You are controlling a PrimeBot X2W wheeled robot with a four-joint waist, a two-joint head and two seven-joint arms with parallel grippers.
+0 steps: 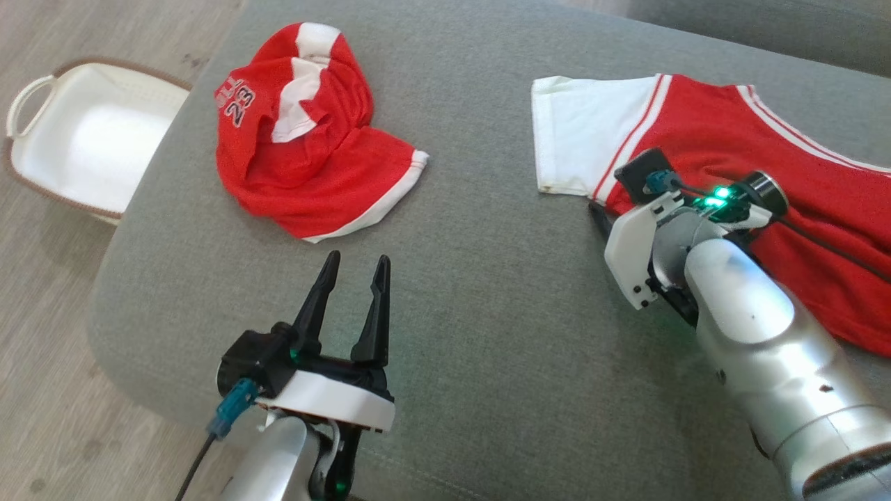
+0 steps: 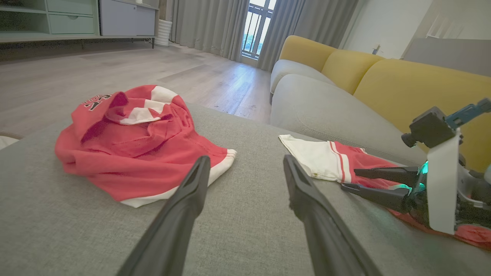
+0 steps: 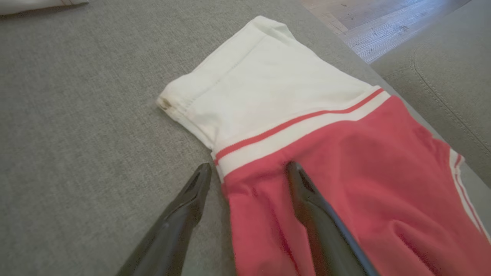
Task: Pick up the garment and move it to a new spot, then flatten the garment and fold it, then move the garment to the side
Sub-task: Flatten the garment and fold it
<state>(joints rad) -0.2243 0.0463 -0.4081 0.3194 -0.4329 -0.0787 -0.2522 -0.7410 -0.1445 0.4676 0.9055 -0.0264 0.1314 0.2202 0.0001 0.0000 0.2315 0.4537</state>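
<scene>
Sofa cushion (image 1: 487, 313) is grey, coarse-woven; crumpled jersey (image 1: 299, 146), red with white bands, sits bunched on its left; flat shirt (image 1: 731, 132), red with a white sleeve, lies smooth on the right; right gripper (image 3: 248, 168) straddles its edge, jaws wide; left gripper (image 1: 358, 259) gapes over bare cushion.

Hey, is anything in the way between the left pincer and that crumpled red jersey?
Nothing visible. The open left pincer points at the crumpled jersey across grey cushion; the flat jersey lies off to the right.
</scene>
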